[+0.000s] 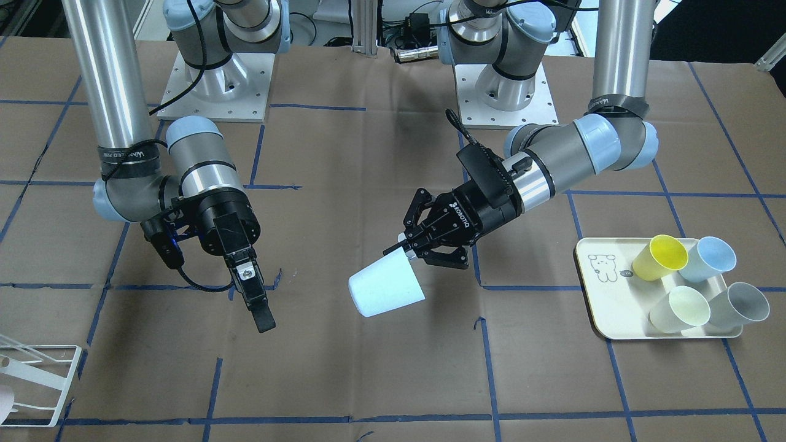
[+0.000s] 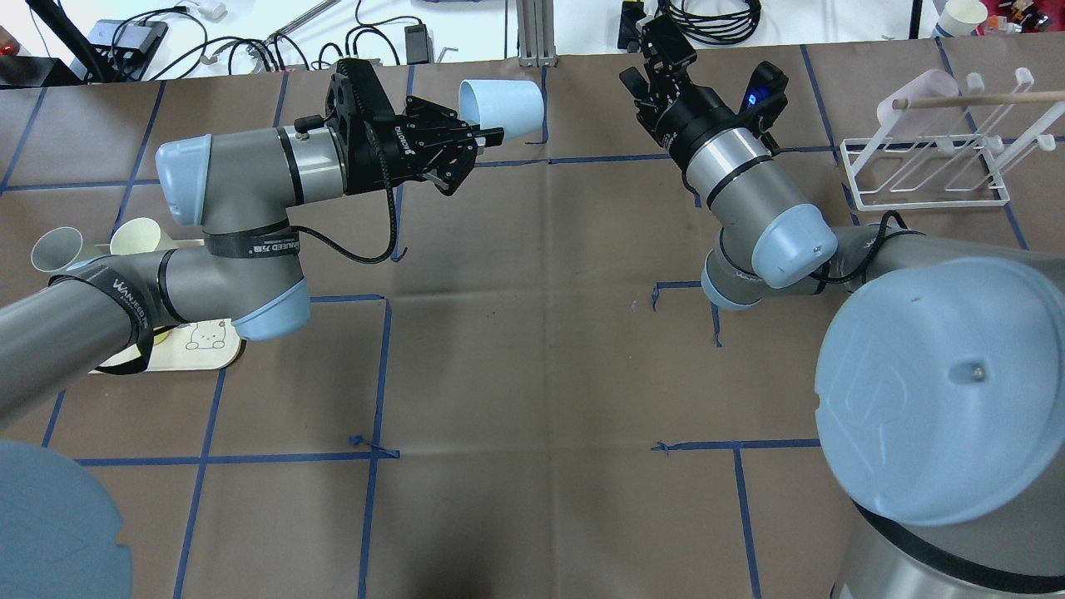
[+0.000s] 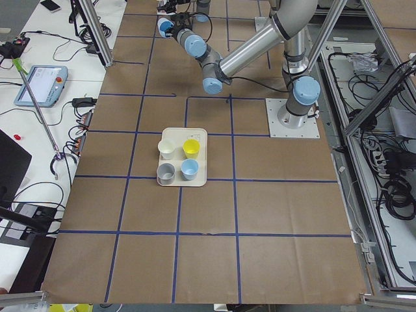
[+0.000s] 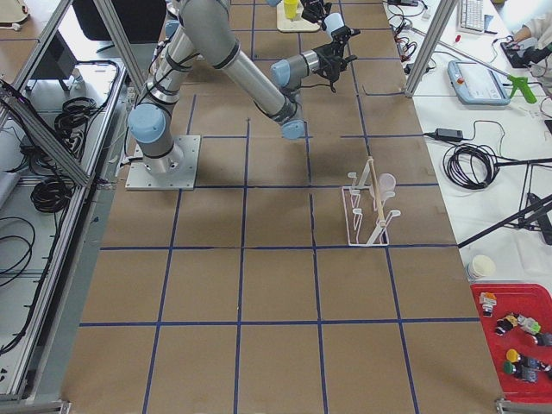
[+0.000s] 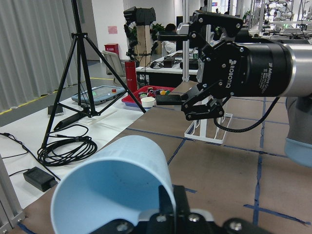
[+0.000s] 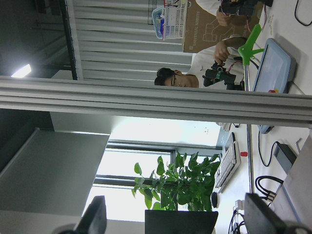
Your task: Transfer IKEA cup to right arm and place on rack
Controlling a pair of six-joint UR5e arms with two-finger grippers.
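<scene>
My left gripper [image 1: 408, 245] is shut on the rim of a pale blue cup [image 1: 385, 287], which it holds on its side above the table's middle. In the overhead view the cup [image 2: 502, 106] sticks out from the left gripper [image 2: 481, 137] toward the right arm. In the left wrist view the cup's [image 5: 114, 185] open mouth faces the camera. My right gripper [image 2: 653, 66] is open and empty, a gap away from the cup; it also shows in the front view [image 1: 261, 310]. The white wire rack [image 2: 923, 170] stands on the left side in the front view [image 1: 37, 380].
A cream tray with a bear drawing [image 1: 605, 294] holds a yellow cup [image 1: 660, 256], a blue cup [image 1: 706, 259], a pale green cup [image 1: 678, 309] and a grey cup [image 1: 737, 305]. A pink cup [image 2: 915, 87] sits on the rack. Blue tape lines cross the brown table.
</scene>
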